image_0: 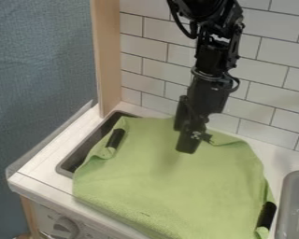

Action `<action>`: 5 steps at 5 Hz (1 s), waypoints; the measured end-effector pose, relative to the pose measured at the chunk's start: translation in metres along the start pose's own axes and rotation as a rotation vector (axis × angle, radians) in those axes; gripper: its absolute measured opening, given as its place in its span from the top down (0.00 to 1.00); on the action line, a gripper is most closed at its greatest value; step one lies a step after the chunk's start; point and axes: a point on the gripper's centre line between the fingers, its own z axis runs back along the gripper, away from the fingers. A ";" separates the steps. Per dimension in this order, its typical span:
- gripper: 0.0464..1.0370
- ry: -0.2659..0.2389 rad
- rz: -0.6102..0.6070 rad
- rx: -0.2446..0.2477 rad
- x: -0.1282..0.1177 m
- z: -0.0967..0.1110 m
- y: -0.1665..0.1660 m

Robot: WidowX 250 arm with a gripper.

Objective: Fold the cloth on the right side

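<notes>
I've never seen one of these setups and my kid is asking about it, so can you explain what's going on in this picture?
There is one picture, taken by a fixed camera looking down at a slant. The black machine coming in from the top is a robot arm, and the part at its lower end is its gripper, which works like a hand. It hangs over a green cloth spread on a white counter. Two black pieces sit at the cloth's left and right edges. A grey basin is at the far right. The gripper is not holding the cloth.
</notes>
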 end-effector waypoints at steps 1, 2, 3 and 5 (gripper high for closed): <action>0.04 -0.061 0.183 -0.004 0.013 0.002 -0.011; 0.04 -0.124 0.389 -0.004 0.023 0.011 -0.025; 0.04 -0.131 0.501 -0.008 0.034 0.007 -0.041; 0.04 -0.225 0.771 0.024 0.052 0.013 -0.063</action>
